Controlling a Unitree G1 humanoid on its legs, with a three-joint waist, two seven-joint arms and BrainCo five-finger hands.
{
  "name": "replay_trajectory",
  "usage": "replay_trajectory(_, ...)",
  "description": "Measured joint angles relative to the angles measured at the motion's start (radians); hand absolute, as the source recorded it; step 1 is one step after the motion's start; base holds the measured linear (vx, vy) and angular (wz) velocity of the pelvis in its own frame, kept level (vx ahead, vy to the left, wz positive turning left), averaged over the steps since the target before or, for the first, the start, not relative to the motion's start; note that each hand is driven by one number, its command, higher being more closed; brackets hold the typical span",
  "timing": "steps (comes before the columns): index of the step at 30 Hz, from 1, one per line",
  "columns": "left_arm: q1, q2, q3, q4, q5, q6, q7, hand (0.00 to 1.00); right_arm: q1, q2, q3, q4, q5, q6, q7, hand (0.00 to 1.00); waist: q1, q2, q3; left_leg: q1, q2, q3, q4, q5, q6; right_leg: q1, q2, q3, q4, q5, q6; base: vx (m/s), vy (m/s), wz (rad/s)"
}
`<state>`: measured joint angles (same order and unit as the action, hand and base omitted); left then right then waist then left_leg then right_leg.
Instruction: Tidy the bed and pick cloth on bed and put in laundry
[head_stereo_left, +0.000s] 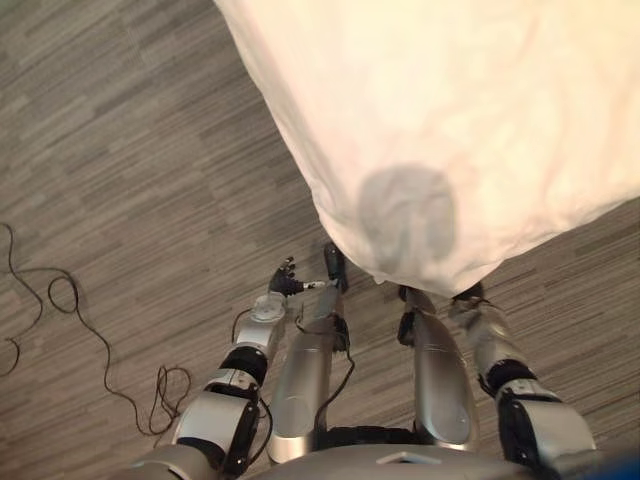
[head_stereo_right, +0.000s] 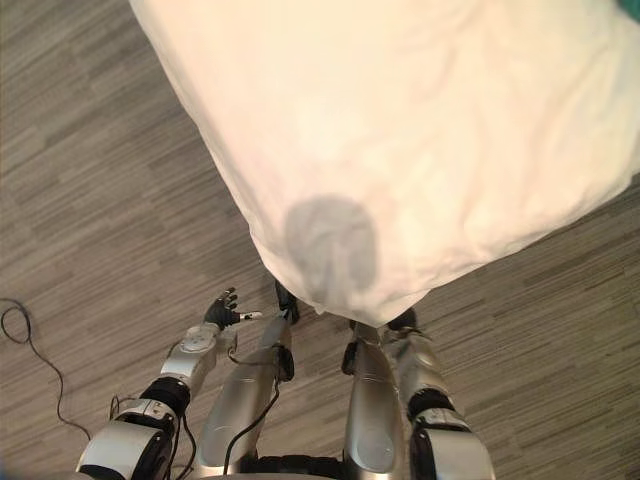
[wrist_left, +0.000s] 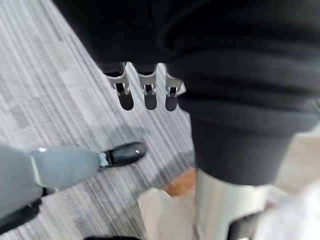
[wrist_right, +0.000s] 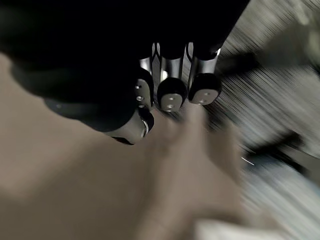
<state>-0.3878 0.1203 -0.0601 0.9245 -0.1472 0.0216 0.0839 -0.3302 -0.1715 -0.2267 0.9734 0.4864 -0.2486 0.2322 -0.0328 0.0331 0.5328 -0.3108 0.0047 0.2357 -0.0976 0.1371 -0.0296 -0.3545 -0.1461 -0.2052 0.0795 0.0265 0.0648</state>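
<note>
Left eye view: big white bed cover, one corner hanging low and pointing at the robot. Long way of the cover: from that corner up and away, toward the far side. L hand just beside the corner, not touching, fingers straight and loose, holding nothing. R hand at the cover's edge by the same corner, tips close to it; pinching or not, can't tell. Prob. the step now: grab the corner w/ the R hand. Best to take the edge itself, not the puffy middle, then pull slow & flat, no bumps.
</note>
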Motion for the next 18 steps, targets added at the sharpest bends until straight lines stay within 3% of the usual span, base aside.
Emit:
replay_trajectory(3, 0.038, 0.013, 0.002, -0.010, 0.009, 0.018, -0.015, 0.00, 0.042, -0.005, -0.050, -0.027, -0.001, -0.056, -0.022, 1.00, -0.016, -0.006, -0.005, 0.060, 0.007, 0.009, 0.000, -0.017, -0.002, 0.064, 0.010, 0.005, -0.029, 0.000, 0.001, 0.10, -0.016, -0.21)
replay_trajectory(7, 0.101, 0.034, 0.002, -0.020, 0.042, 0.045, -0.051, 0.00, 0.114, -0.007, -0.121, -0.108, -0.013, -0.116, -0.130, 1.00, -0.020, -0.011, -0.016, 0.138, 0.018, 0.024, 0.000, -0.028, 0.005, 0.147, 0.029, 0.004, -0.049, 0.000, 0.002, 0.10, -0.029, -0.10)
replay_trajectory(9, 0.149, 0.047, 0.003, -0.020, 0.058, 0.060, -0.073, 0.00, 0.162, -0.008, -0.144, -0.214, -0.011, -0.151, -0.166, 1.00, -0.030, -0.013, -0.068, 0.154, 0.018, 0.025, 0.000, -0.028, 0.005, 0.170, 0.031, 0.004, -0.065, -0.001, 0.002, 0.09, -0.023, -0.01)
replay_trajectory(11, 0.223, 0.054, 0.003, -0.025, 0.062, 0.066, -0.087, 0.00, 0.229, -0.008, -0.172, -0.387, -0.009, -0.180, -0.176, 1.00, -0.036, -0.016, -0.160, 0.171, 0.017, 0.025, 0.000, -0.028, 0.005, 0.192, 0.030, 0.004, -0.074, -0.004, 0.007, 0.12, -0.014, 0.00)
replay_trajectory(14, 0.311, 0.049, 0.003, -0.049, 0.063, 0.074, -0.093, 0.00, 0.303, -0.008, -0.197, -0.636, -0.007, -0.198, -0.132, 1.00, -0.035, -0.016, -0.230, 0.231, 0.019, 0.023, 0.000, -0.047, 0.003, 0.255, 0.033, 0.004, -0.082, -0.013, 0.015, 0.07, 0.001, -0.02)
replay_trajectory(18, 0.435, 0.031, -0.013, -0.056, 0.082, 0.080, -0.107, 0.00, 0.395, 0.020, -0.180, -0.969, 0.046, -0.184, 0.084, 1.00, -0.035, -0.018, -0.328, 0.270, 0.021, 0.008, -0.004, -0.076, 0.012, 0.303, 0.032, -0.003, -0.098, -0.029, 0.020, 0.00, 0.014, 0.03)
